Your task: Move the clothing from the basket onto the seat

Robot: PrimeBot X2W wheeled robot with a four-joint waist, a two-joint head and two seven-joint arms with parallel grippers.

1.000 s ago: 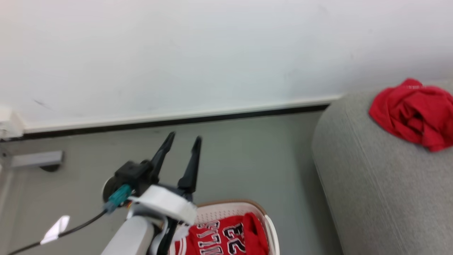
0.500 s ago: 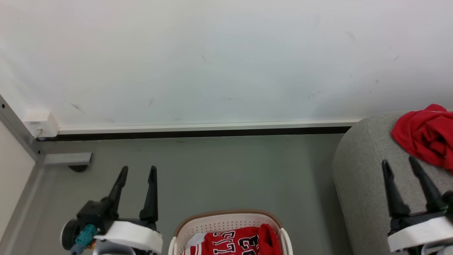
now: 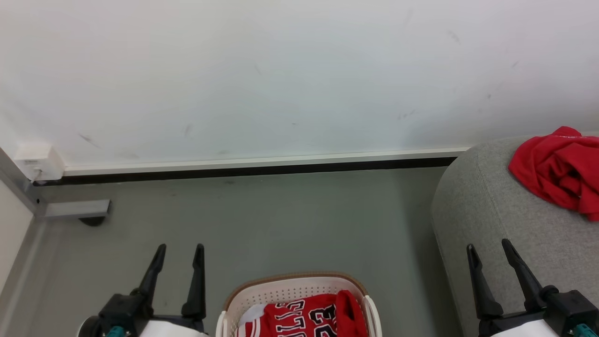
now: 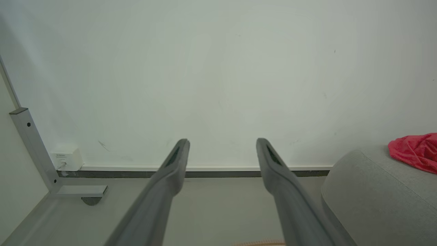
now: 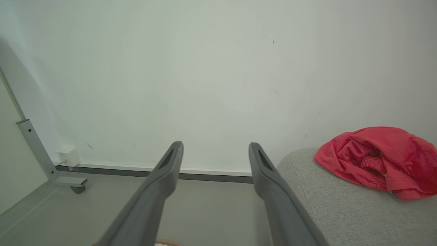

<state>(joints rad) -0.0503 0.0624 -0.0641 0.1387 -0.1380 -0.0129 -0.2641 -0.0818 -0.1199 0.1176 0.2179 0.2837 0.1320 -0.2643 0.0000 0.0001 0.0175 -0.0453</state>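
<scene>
Both the left gripper (image 3: 180,248) and the right gripper (image 3: 488,246) hang spread and empty on either side of the basket (image 3: 292,277), where the jersey (image 3: 304,318) lies. Farther off, one red garment (image 3: 557,171) rests on the seat (image 3: 491,220). A second pickup looks due: reach down and pinch the jersey.

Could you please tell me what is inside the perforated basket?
The cream-white perforated plastic basket with a brown rim holds a red jersey with black-and-white lettering and a white patch at its left. Anything beneath the jersey is covered.

both claws, left claw (image 3: 180,250) and right claw (image 3: 489,248), spread wide, empty, pointing forward.
</scene>
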